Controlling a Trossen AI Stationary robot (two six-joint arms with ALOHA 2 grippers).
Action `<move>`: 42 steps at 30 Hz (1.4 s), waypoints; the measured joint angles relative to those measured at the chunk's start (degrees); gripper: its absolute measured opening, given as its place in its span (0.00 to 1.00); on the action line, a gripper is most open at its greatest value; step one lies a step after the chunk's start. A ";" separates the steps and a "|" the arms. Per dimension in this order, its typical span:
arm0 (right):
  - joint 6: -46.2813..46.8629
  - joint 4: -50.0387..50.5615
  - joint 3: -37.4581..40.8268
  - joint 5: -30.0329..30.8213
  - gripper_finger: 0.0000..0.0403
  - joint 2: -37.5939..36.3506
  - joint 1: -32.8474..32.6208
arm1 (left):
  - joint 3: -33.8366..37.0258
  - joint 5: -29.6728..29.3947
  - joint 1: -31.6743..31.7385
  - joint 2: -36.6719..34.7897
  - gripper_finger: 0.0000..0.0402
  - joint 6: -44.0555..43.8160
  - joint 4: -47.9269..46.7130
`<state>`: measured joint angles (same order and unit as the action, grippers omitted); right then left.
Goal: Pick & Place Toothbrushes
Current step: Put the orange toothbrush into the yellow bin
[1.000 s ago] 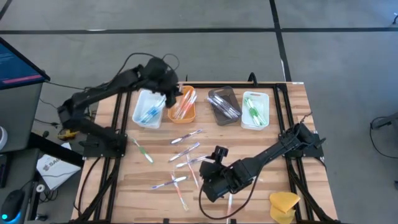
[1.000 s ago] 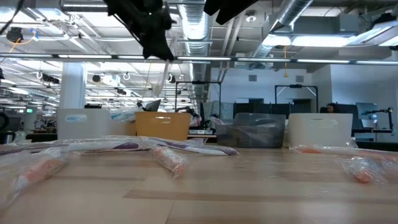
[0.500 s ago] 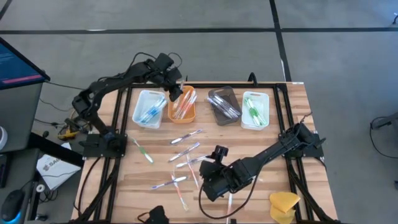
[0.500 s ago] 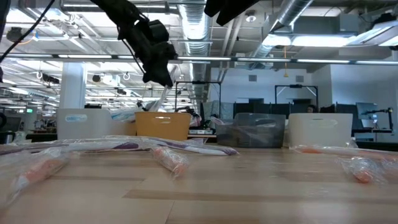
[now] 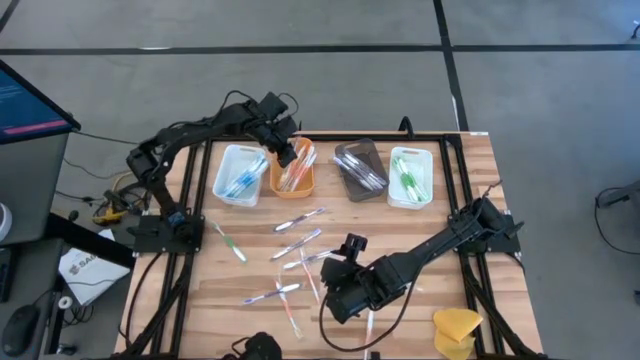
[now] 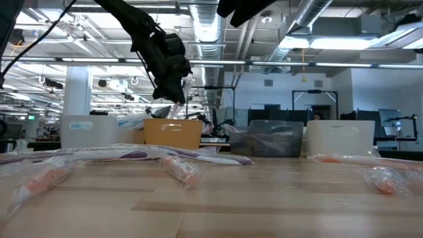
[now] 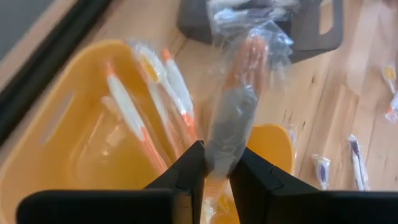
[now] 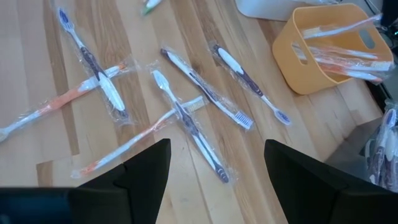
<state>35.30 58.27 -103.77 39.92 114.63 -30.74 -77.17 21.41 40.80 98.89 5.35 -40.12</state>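
My left gripper (image 5: 287, 155) hangs over the orange tray (image 5: 293, 172) at the table's far side, shut on a toothbrush (image 7: 239, 87) with an orange handle in a clear wrapper. Several more orange toothbrushes (image 7: 149, 106) lie in that tray. Loose wrapped toothbrushes (image 5: 300, 245) lie scattered on the middle of the table. My right gripper (image 8: 217, 186) hovers open above them, toward the near edge, touching nothing. My left gripper pinches the wrapped toothbrush between its two fingers at a stretch of the handle (image 7: 219, 158). The fingers slant down toward the tray. Most of the brush sticks out ahead of the fingertips, lifted clear above the orange tray.
A white tray (image 5: 238, 176) with blue toothbrushes stands left of the orange one. To its right stand a dark tray (image 5: 360, 170) and a white tray (image 5: 410, 177) with green ones. A yellow sponge (image 5: 457, 328) sits at the near right corner.
My left gripper has come down above the orange tray, carrying the wrapped toothbrush and rolling a little.
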 joint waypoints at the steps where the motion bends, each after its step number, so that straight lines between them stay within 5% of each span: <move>1: 0.37 0.02 0.00 0.00 0.63 0.00 0.00 | 0.02 0.00 0.03 0.38 0.16 -0.67 -0.02; 28: 0.75 1.37 0.00 0.00 0.63 0.00 0.11 | 0.02 -6.16 0.04 0.85 0.21 3.02 0.79; 42: 4.98 9.86 -0.02 0.48 0.63 -0.02 -0.51 | 0.03 -6.47 0.04 0.63 0.53 3.01 0.85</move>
<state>40.28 68.13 -103.79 40.40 114.61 -31.25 -77.13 14.94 40.84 99.53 8.36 -39.28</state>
